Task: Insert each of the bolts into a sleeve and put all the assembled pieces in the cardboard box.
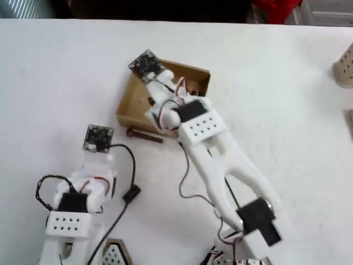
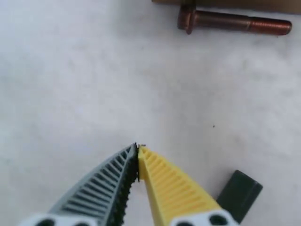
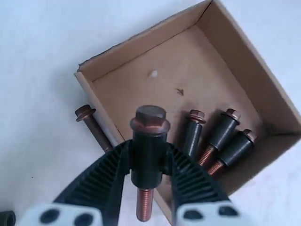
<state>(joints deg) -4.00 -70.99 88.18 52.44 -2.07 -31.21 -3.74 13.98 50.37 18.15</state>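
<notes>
The right end effector (image 3: pixel 148 153) is clamped on a black cylindrical sleeve with a copper hex bolt through it (image 3: pixel 149 122), held above the open brown cardboard box (image 3: pixel 141 44). Beyond its fingertips, three more sleeved bolts (image 3: pixel 221 134) lie on the box floor. A bare copper bolt (image 3: pixel 94 129) lies on the white tabletop (image 2: pixel 70 70) just outside the box, ahead of the left end effector (image 2: pixel 138 149), whose jaws are pressed together and empty. A loose black sleeve (image 2: pixel 239 195) lies beside it.

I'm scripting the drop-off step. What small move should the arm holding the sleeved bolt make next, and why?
Probably lower a little and open the jaws. The right gripper is shut on a sleeved bolt over the cardboard box, where three finished pieces already lie, so a release should land it inside.
</notes>
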